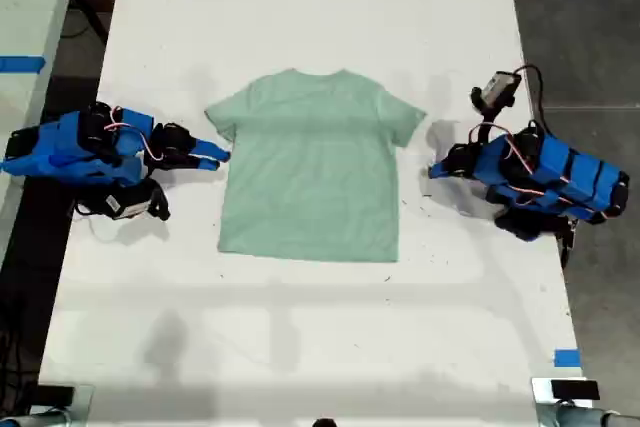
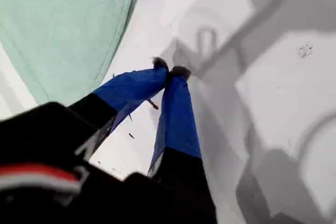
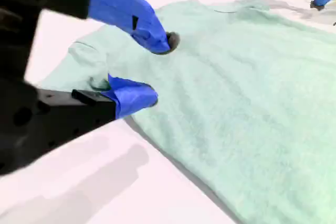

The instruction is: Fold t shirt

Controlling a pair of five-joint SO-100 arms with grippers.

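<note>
t shirt (image 1: pixel 312 167): pale mint, plain, flat and unfolded, mid white surface (image 1: pixel 300 347), no readable print. My first pincer (image 2: pixel 169 70) clenched, empty, beside it. My second pincer (image 3: pixel 157 72) released over a sleeve.

The t shirt (image 1: pixel 312 167) lies flat on the table (image 1: pixel 300 337), near the table's middle, neck toward the exterior view's top, hem toward its bottom. My second gripper (image 1: pixel 215 156) sits at the exterior view's left, just beside the sleeve on that side; in the second wrist view its fingertips (image 3: pixel 157 43) stand apart over that sleeve. My first gripper (image 1: pixel 434 171) sits at the exterior view's right, near the other sleeve but off the shirt; in the first wrist view its tips (image 2: pixel 170 71) meet over bare table, the shirt beside them.
</note>
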